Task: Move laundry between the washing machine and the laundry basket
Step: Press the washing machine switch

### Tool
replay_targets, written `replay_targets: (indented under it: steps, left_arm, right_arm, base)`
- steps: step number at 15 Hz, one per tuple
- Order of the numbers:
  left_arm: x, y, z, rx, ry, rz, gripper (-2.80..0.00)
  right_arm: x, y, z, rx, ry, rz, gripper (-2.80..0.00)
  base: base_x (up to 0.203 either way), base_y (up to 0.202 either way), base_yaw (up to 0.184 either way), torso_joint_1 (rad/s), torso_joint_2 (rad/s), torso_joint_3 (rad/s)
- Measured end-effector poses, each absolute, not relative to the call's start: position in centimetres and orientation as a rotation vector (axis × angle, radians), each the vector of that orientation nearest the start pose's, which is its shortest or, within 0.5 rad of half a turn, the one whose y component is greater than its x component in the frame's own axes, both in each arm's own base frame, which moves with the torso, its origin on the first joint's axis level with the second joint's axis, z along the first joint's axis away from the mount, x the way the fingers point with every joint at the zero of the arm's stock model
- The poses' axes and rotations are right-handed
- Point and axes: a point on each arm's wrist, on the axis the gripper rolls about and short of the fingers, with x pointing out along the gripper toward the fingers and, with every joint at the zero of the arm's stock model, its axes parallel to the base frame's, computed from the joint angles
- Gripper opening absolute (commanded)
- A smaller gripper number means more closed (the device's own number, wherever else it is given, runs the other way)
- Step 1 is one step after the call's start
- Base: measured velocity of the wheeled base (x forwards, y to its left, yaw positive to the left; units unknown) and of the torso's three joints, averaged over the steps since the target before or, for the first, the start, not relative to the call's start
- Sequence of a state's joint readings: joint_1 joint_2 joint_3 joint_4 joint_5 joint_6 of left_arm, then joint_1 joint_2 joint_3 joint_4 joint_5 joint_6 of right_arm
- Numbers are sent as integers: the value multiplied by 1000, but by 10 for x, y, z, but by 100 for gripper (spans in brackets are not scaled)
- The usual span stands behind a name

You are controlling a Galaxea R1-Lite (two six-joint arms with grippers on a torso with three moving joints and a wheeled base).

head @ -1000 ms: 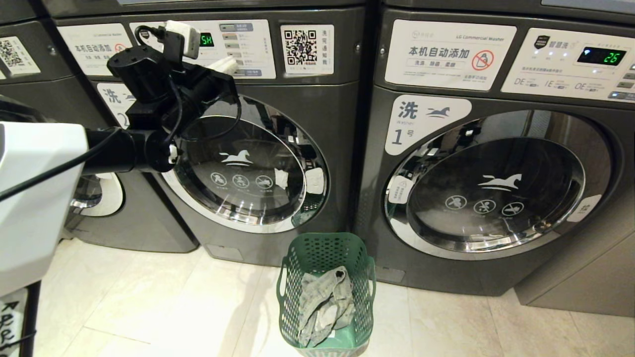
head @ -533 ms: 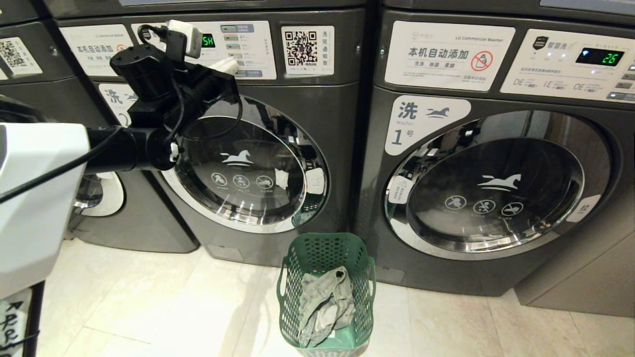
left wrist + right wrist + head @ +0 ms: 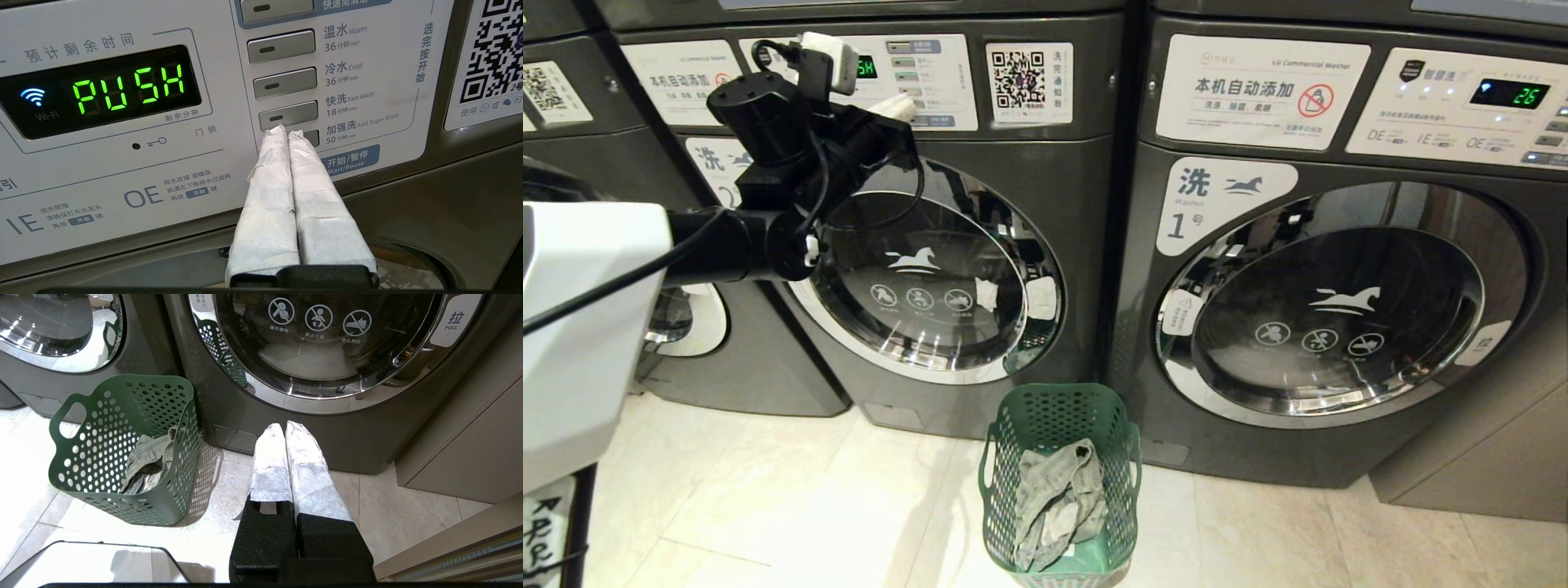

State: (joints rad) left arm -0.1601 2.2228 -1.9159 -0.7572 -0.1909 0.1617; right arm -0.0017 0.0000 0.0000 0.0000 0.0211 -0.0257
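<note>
My left gripper (image 3: 894,104) is raised to the control panel of the washing machine (image 3: 1045,204), whose round glass door (image 3: 931,278) is shut. In the left wrist view the gripper (image 3: 288,132) is shut and empty. Its white-wrapped tips rest at the lowest grey button (image 3: 311,138), beside "Add Super Wash", and cover most of it. The display (image 3: 102,90) reads PUSH. The green laundry basket (image 3: 1045,400) stands on the floor between the two machines with the grey laundry (image 3: 1058,502) inside. My right gripper (image 3: 284,426) is held out shut and empty well above the floor, to the right of the basket (image 3: 102,428).
A like machine marked "1" (image 3: 1339,310) stands to the right, door shut. Another machine (image 3: 572,122) is at the far left. A blue Start/Pause label (image 3: 349,159) lies just below the fingertips. Pale floor tiles (image 3: 768,506) spread in front.
</note>
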Motion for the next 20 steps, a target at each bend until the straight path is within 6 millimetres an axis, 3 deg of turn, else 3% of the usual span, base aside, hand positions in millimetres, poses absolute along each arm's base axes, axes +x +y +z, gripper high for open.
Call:
replay_targets:
  steps: [8, 16, 20]
  left_arm:
    - [445, -90, 310, 162, -485, -298, -280]
    - [413, -87, 325, 160, -477, -304, -280]
    - [401, -85, 317, 150, -437, -288, -280]
  right_arm:
    - [-23, 1, 75, -25, 0, 19, -280]
    - [-23, 1, 75, -26, 0, 19, -280]
    - [-23, 1, 75, -26, 0, 19, -280]
  base:
    - [0, 0, 0, 0, 0, 0]
    - [0, 0, 0, 0, 0, 0]
    - [0, 0, 0, 0, 0, 0]
